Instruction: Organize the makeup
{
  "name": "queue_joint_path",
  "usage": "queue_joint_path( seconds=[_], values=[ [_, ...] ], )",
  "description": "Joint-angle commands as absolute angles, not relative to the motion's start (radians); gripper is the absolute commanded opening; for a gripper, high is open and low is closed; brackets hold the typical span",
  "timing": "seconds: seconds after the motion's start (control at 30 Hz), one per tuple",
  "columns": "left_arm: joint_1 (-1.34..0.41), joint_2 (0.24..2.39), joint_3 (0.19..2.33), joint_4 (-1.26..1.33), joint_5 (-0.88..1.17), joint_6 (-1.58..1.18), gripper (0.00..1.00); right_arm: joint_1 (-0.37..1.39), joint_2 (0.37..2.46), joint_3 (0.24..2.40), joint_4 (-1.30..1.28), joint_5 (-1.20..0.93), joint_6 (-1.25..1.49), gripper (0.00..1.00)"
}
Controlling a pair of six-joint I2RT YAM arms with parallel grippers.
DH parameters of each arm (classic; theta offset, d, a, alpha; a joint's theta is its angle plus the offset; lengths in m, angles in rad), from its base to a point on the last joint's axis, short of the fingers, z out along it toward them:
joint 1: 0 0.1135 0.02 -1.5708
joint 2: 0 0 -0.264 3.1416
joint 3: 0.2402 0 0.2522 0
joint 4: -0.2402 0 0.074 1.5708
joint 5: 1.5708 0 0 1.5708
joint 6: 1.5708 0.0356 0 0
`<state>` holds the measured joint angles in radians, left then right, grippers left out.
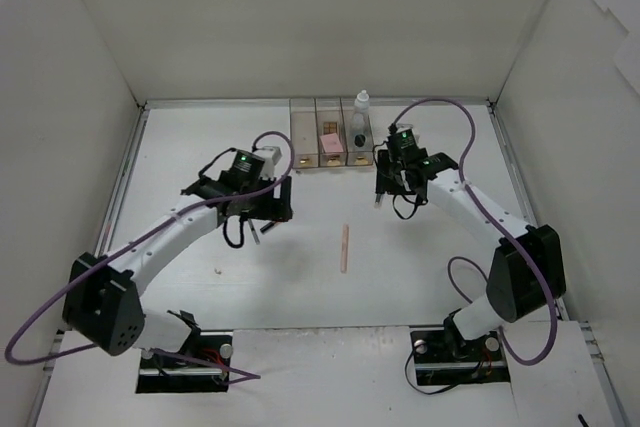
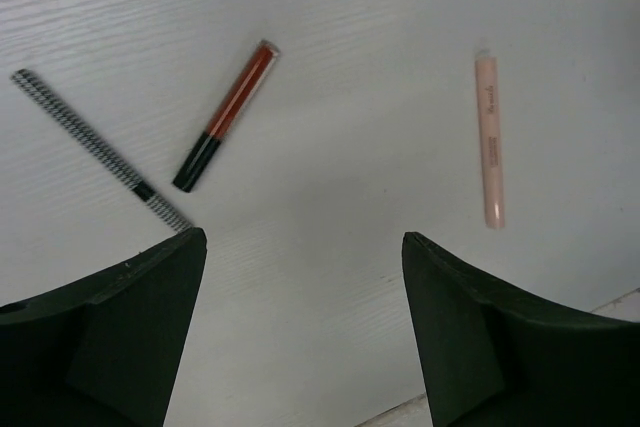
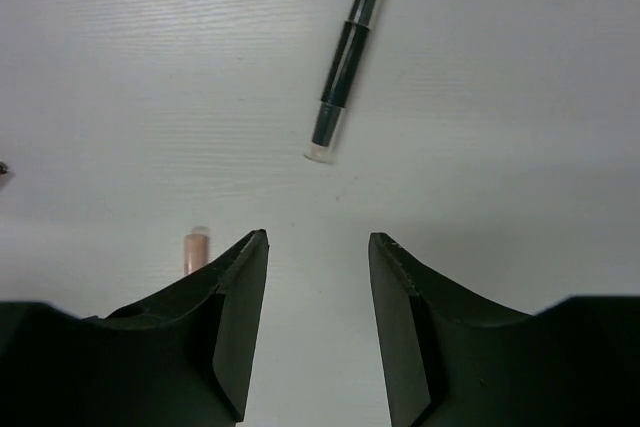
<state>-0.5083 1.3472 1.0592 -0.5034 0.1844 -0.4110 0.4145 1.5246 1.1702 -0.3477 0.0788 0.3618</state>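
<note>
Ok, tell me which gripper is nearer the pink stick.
Right. The right gripper hangs open just past the far end of the pink stick; the left gripper, also open, is farther off on its left.

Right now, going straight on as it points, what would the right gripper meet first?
Probably the black pencil, lying in line with the open right gripper; depth is unclear, maybe bare table first.

Clear three-compartment box (image 1: 316,117) stands at the far edge of the white table (image 1: 420,257) — near its middle. White panels (image 1: 300,17) enclose the table on three sides.
</note>
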Motion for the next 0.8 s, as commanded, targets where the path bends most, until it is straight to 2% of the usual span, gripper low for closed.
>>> queue_joint_path(
  seconds=[0.0,0.23,0.27,0.4,0.5,0.73,0.77],
  values=[
    [-0.596,1.428,1.146,-0.451,0.121,-0.523,0.73,0.384,1.425,1.121,-0.307,0.155,0.416,0.42],
    [-0.785,1.665,1.252,-0.446,0.057,-0.633,0.68,0.322,1.299,1.011,-0.307,0.178,0.422,0.42],
    [-0.802,1.686,1.261,-0.443,0.057,-0.641,0.63,0.315,1.277,0.993,-0.308,0.179,0.422,0.42],
    [-0.882,1.778,1.301,-0.426,0.060,-0.676,0.54,0.287,1.236,0.957,-0.307,0.180,0.428,0.42],
    [-0.905,1.813,1.335,-0.436,0.054,-0.683,0.49,0.267,1.207,0.936,-0.307,0.167,0.426,0.42],
    [-0.940,1.876,1.374,-0.455,0.032,-0.713,0.47,0.219,1.172,0.905,-0.307,0.147,0.413,0.42],
    [-0.940,1.888,1.382,-0.465,0.032,-0.727,0.43,0.216,1.169,0.902,-0.307,0.146,0.408,0.42]
  ],
)
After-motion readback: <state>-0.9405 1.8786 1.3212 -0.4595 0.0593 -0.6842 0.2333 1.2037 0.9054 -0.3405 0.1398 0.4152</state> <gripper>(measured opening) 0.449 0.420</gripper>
